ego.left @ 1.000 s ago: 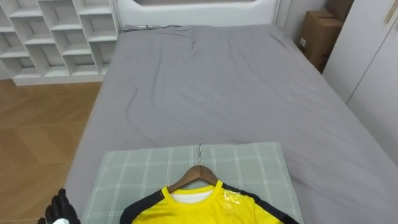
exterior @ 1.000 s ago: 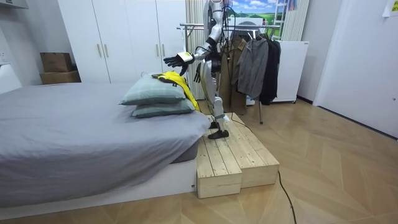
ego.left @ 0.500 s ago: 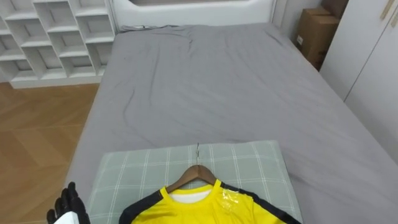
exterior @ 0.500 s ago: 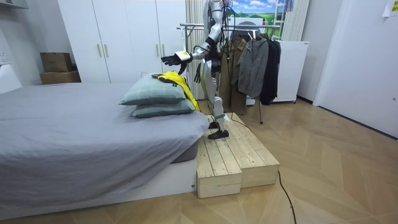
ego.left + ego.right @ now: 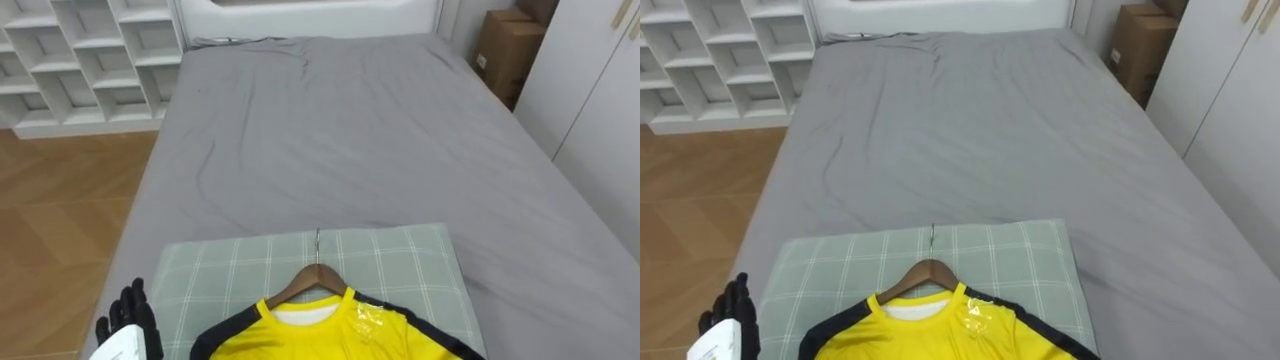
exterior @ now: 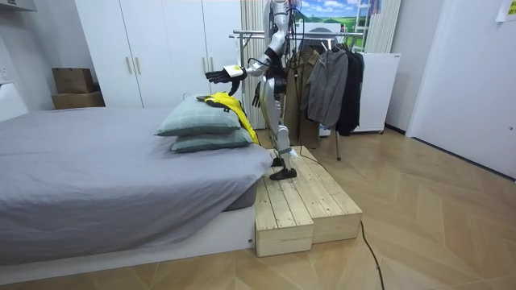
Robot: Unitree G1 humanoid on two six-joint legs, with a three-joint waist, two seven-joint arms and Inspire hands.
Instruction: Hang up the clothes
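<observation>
A yellow shirt with dark sleeve stripes lies on a wooden hanger, its metal hook pointing up the bed. Both rest on a green checked pillow at the foot of the bed. My left hand comes up at the lower left, beside the pillow's left edge, fingers straight and holding nothing. In the room view I stand on a wooden platform at the bed's end, left hand stretched out above the shirt. My right hand hangs by my hip.
The grey bed stretches ahead. White cube shelves stand at the far left, a cardboard box and white wardrobe doors at the right. Behind me a clothes rack holds hung garments.
My left hand has risen and moved right, closer to the pillow's edge. The shirt and hanger have not moved.
</observation>
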